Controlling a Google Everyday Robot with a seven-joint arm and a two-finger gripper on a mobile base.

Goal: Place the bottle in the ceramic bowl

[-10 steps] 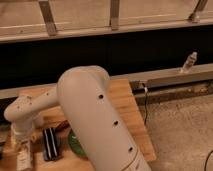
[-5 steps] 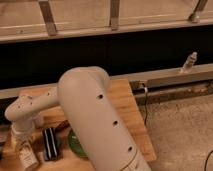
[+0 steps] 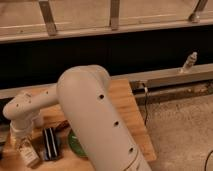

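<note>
Setting: a wooden table seen from above and in front, filling the near left. A gritty grey floor lies to its right.

Arm: a thick cream-white robot arm rises from the near edge at centre. It bends at a rounded elbow, then reaches left and down over the table's near left corner, hiding much of the tabletop.

Gripper: the gripper hangs at the end of the arm, pointing down, at the near left of the table and directly above the bottle.

Gripper state: shut, but cannot tell whether it is clamped on anything, as the wrist blocks the view.

Bottle: the bottle, small and pale with a tan label, sits at the near left corner of the table, tilted, just under the gripper. It is outside the bowl, and whether it rests on the wood cannot be told.

Ceramic bowl: the ceramic bowl shows only as a glossy green crescent, right of the bottle, with the rest hidden behind the arm.

Black ribbed block: the black ribbed block stands between the bottle and the bowl, just beside each.

Far side: a pale ledge runs behind the table, with a dark band above it and a metal railing beyond.

On the ledge: a small pale object, far right, too small to identify.

Cable: a thin dark cable drops from the ledge beside the table's right edge.
</note>
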